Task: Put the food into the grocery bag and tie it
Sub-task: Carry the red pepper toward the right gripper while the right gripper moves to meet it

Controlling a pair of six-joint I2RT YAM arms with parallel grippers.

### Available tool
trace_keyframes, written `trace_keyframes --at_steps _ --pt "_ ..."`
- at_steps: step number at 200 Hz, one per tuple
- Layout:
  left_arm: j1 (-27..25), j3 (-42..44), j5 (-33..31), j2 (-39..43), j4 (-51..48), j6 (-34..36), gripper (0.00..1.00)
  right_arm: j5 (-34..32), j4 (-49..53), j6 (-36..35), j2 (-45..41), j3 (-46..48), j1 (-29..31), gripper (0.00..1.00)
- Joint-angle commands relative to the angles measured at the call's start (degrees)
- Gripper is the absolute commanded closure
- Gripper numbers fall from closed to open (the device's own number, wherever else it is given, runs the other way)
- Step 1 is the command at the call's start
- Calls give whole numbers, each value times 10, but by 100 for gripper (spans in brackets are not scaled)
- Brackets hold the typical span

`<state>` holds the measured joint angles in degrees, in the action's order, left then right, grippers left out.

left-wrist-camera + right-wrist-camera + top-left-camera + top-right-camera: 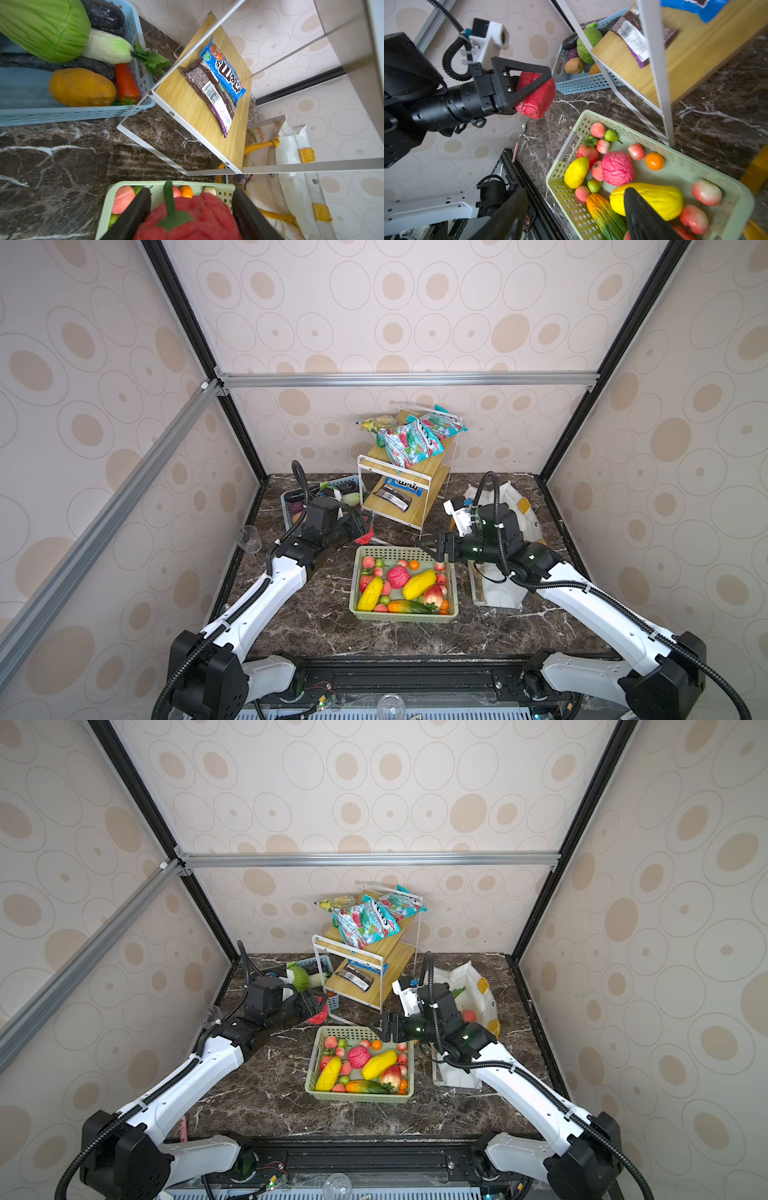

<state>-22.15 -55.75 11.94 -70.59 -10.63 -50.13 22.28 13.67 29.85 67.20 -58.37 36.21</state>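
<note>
Food, small colourful plastic toy fruits and vegetables [419,584], mostly heaped in a pale green perforated plastic basket [405,617] at mid-table, just in front of a two-tier wooden shelf with a white metal frame [415,477]. More pieces, a green cabbage and a dark aubergine among them, sit in a pale blue perforated plastic basket [62,118] at the back left. One piece is in the air: a red plastic toy pepper [207,216] with a green stem. It is clamped between the two black fingers of the left gripper [360,529] and hangs above the dark marble tabletop [324,622] between the two baskets, touching neither. The right gripper [428,551] is spread wide and empty, hovering over the far right corner of the green basket, with no contact visible. The white soft grocery bag [467,975] with mustard-yellow strap handles lies on the right side of the table, partly under the right arm and just beside the green basket. Its mouth gapes, and a small reddish round piece [468,1016] shows inside in a top view. Candy packets lie on both shelf tiers.
</note>
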Motion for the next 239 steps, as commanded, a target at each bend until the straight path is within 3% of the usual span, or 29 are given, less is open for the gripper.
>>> trace_keyframes --at_steps 1,48,137,239 --pt "-10 6 -15 17 38 -53 39 -23 -85 15 5 17 31 24" --pt "-21 7 -14 22 54 -95 39 -90 -142 7 46 23 97 23" --pt "-35 -9 21 19 59 -134 39 -154 -187 -32 121 -18 146 22" --pt "-47 -16 29 31 66 -155 38 -135 -223 -52 151 -41 149 26"
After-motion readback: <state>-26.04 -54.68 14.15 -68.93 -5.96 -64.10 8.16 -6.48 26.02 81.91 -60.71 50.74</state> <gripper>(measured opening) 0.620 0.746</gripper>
